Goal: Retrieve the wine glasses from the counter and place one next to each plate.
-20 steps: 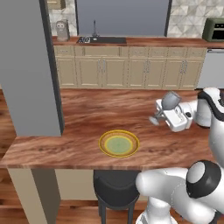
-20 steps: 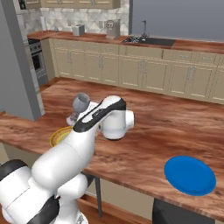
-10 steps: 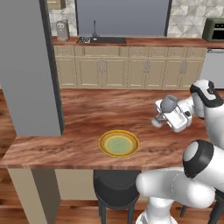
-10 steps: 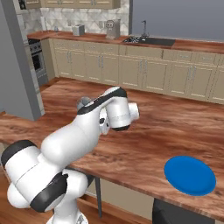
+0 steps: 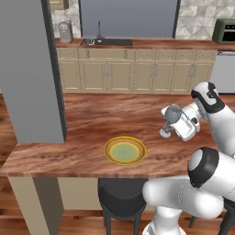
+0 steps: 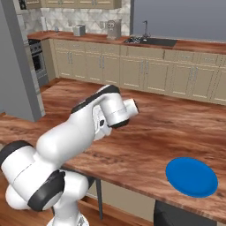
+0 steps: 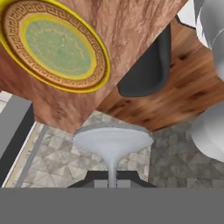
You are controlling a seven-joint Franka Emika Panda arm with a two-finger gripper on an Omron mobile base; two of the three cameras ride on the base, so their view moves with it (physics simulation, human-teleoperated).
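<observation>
Wine glass (image 5: 170, 120) carried above the wooden surface (image 5: 92, 119), its stem pinched between the fingers (image 7: 131, 177) so the foot stays free for setting down. It hangs right of the yellow-rimmed plate (image 5: 125, 150); the blue plate (image 6: 191, 176) lies well apart.

Beige cabinets (image 5: 133, 75) run along the far wall under a reddish-brown worktop, with a dark sink (image 5: 106, 41) and tap set into it. A large grey window panel (image 5: 127, 18) rises behind, flanked by grey diamond tiles (image 5: 199, 18). A grey pillar (image 5: 28, 69) stands at left. A dark stool (image 5: 121, 202) sits on the wooden floor (image 5: 9, 137).
</observation>
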